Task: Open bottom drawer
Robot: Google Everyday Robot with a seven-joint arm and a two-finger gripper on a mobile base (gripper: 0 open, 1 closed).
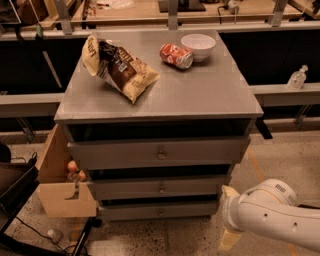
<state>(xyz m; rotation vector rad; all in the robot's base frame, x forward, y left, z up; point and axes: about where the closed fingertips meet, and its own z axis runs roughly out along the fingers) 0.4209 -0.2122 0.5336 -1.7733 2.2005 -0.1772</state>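
The gripper (229, 218) hangs low at the cabinet's (150, 95) right, fingers spread and empty, just beside the bottom drawer (130, 212). The grey top carries a chip bag (120, 70), can (176, 55) and bowl (198, 46).

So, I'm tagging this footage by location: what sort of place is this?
Probably a robotics lab or workshop: long workbenches run behind the grey cabinet, cables trail on the speckled floor, and a white robot arm reaches in. Its claw hangs open right of the bottom drawer.
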